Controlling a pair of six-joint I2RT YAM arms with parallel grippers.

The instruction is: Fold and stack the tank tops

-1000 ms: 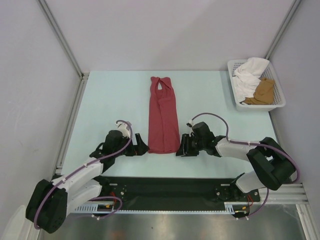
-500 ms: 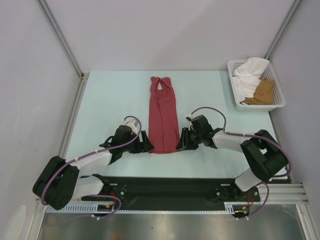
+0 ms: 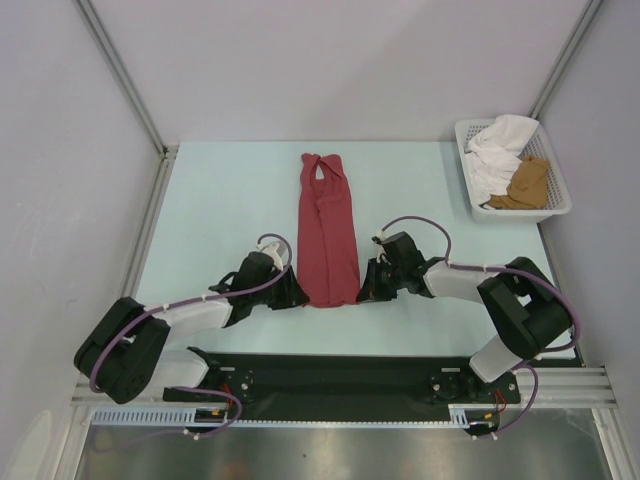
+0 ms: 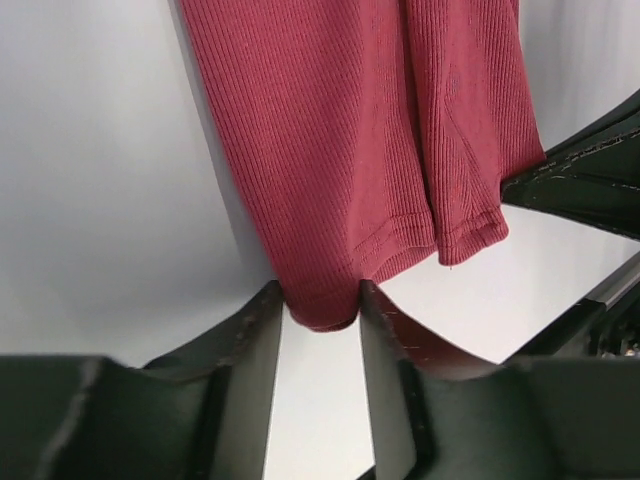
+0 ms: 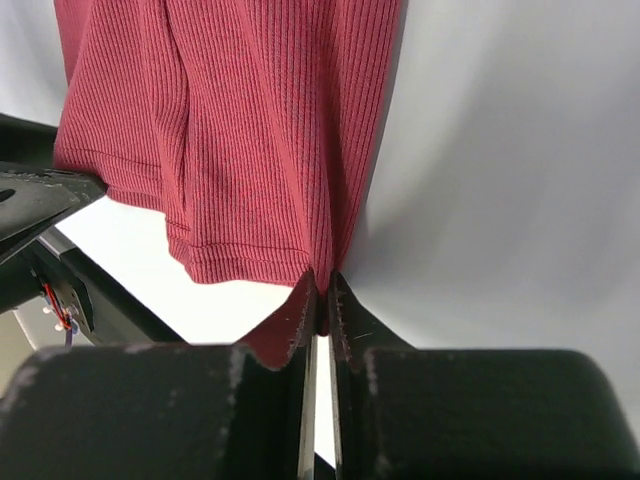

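Observation:
The dark red tank top (image 3: pixel 328 235) lies as a long narrow strip down the middle of the table, straps at the far end. My left gripper (image 3: pixel 297 293) sits at its near left hem corner; in the left wrist view that corner (image 4: pixel 322 305) is bunched between the fingers and touches both, with my left gripper (image 4: pixel 320 300) narrowed around it. My right gripper (image 3: pixel 365 285) is at the near right hem corner, and in the right wrist view my right gripper (image 5: pixel 322 290) is pinched tight on the hem of the dark red tank top (image 5: pixel 240 130). The tan-brown tank top (image 3: pixel 527 183) lies crumpled in the basket.
A white mesh basket (image 3: pixel 520 214) stands at the table's far right corner, holding a white cloth (image 3: pixel 500 150) beside the tan-brown top. Grey walls and metal rails border the table on the left, the right and the far side.
Both arms have slid inward to the near hem corners of the red top. Both pairs of jaws have narrowed onto the cloth, the right one fully.

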